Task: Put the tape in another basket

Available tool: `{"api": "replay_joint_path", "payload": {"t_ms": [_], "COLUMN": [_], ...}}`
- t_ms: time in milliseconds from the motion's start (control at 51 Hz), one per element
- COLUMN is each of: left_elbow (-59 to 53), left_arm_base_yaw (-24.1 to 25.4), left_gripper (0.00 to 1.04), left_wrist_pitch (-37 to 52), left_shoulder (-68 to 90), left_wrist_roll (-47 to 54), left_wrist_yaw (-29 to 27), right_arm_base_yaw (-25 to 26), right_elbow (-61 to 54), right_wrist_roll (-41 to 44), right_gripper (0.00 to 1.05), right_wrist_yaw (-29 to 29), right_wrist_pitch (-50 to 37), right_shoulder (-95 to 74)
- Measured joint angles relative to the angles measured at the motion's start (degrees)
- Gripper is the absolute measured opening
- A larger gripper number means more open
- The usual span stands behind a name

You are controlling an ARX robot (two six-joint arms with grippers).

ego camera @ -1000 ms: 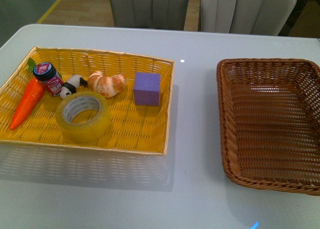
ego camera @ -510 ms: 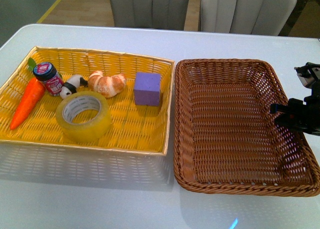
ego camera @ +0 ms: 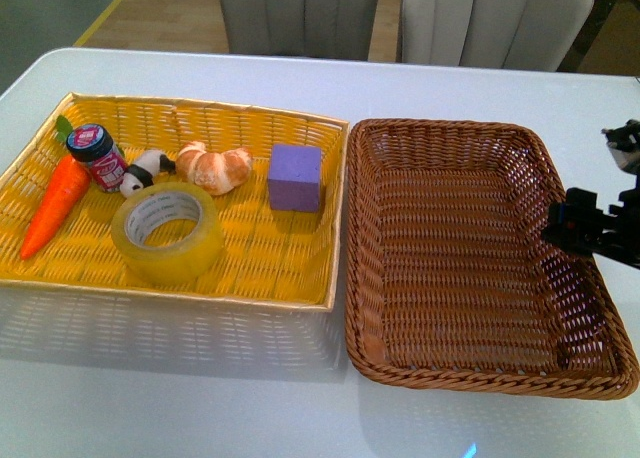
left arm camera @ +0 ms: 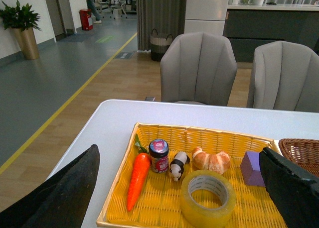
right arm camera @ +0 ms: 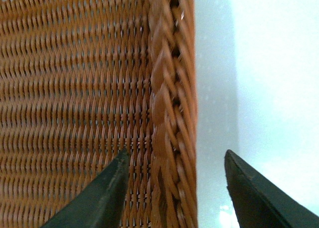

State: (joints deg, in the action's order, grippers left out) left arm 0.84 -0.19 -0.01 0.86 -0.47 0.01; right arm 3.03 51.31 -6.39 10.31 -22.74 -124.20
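Front view, left to right across the white tabletop [ego camera: 200,398]: yellow basket [ego camera: 180,290] holding a carrot [ego camera: 55,206], a small jar [ego camera: 97,156], a panda toy [ego camera: 143,170], a croissant [ego camera: 214,168] and a purple cube [ego camera: 295,177], with the tape [ego camera: 167,232] lying flat near the front rim, core hole upward, gripped by nothing. Right up against it, contact not certain, the brown basket [ego camera: 480,278]. At that basket's right rim, the right pincer [ego camera: 590,223], dark, its spread unreadable from this angle. Left wrist view, the only one to catch the left pincer [left arm camera: 178,153]: spread wide, holding nothing, raised clear of the yellow basket, tape below and ahead; a potted plant [left arm camera: 22,26] far back on the floor. Right wrist view, alone in settling it: right pincer open astride the brown basket's rim, one finger [right arm camera: 97,200] inside over the weave, the other outside over the tabletop, gap visible on the outer side.
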Motion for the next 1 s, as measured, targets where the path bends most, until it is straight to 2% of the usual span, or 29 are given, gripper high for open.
{"api": "replay_joint_path", "payload": {"t_ms": [78,235,275,608,647,706,765,824,882,941,980,1000], "left_elbow": [0.0,0.0,0.0,0.0,0.0,0.0,0.0,0.0,0.0,0.0,0.0,0.0], "left_arm_base_yaw": [0.0,0.0,0.0,0.0,0.0,0.0,0.0,0.0,0.0,0.0,0.0,0.0], "left_gripper": [0.96,0.96,0.96,0.96,0.96,0.96,0.96,0.96,0.96,0.96,0.96,0.96], "left_wrist_pitch": [0.0,0.0,0.0,0.0,0.0,0.0,0.0,0.0,0.0,0.0,0.0,0.0], "left_shoulder": [0.0,0.0,0.0,0.0,0.0,0.0,0.0,0.0,0.0,0.0,0.0,0.0], "left_wrist_roll": [0.0,0.0,0.0,0.0,0.0,0.0,0.0,0.0,0.0,0.0,0.0,0.0], "left_wrist_yaw": [0.0,0.0,0.0,0.0,0.0,-0.02,-0.02,0.0,0.0,-0.02,0.0,0.0], "right_arm_base_yaw": [1.31,3.37,3.8,5.66,5.62,5.16,4.33,3.63,3.28,3.02,2.36,2.29], "right_elbow": [-2.21,-7.21,-8.48,-20.48,-22.25,-27.76,-32.39,-34.56,-36.06,-37.51,-39.23,-39.39], "right_wrist_roll": [-0.35,-0.66,-1.07,-3.34,-2.14,1.79,3.54,4.42,4.85,5.2,5.46,5.53], "right_gripper": [0.71,0.95,0.97,0.96,0.91,0.79,0.69,0.6,0.51,0.41,0.29,0.28], "right_wrist_yaw": [0.0,-1.07,-1.07,-1.77,-1.92,-2.91,-3.04,-3.32,-4.0,-5.05,-5.27,-5.29], "right_wrist_pitch": [-1.84,-5.2,-5.62,-7.19,-14.38,-32.92,-43.69,-48.22,-48.85,-46.18,-42.66,-42.51], "right_shoulder": [4.33,13.51,15.61,35.23,34.05,31.39,31.34,33.48,36.63,40.83,45.24,45.55]}}
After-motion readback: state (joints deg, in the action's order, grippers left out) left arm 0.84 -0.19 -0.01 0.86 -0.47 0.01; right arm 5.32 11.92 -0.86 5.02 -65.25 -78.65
